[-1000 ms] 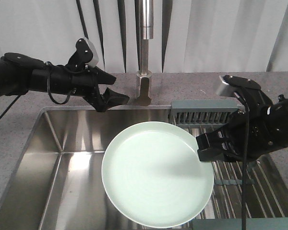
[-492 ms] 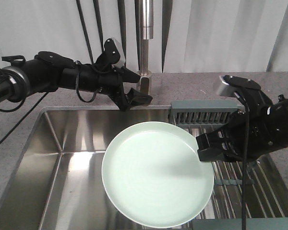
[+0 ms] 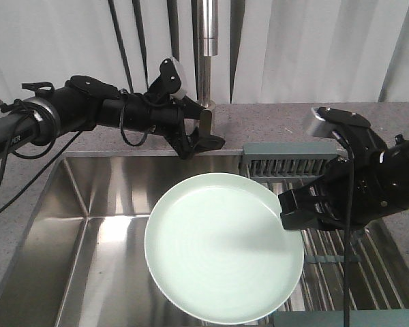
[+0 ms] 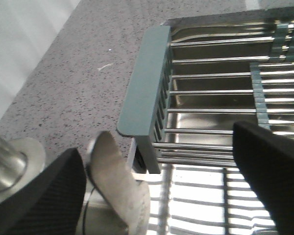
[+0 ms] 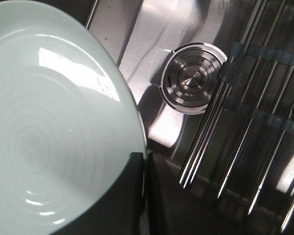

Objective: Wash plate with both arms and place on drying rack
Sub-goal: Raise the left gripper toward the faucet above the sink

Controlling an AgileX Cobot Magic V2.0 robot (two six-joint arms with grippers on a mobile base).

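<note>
Only plate [image 3: 221,248] rim in right tool [image 3: 294,212], above sink [image 3: 88,225]

The plate [image 3: 218,252] is pale mint-green with faint rings, the drying rack [image 4: 144,83] end grey-green, the countertop [image 4: 73,83] speckled grey.

Left hand [image 3: 203,144] spread, right hand [image 3: 288,212] clamped.

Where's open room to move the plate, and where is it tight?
Open: the sink's left half, between its left wall and the plate; also the counter right of the tap. Tight: the tap lever, between the left gripper's open jaws, and the rack under the right gripper.
</note>
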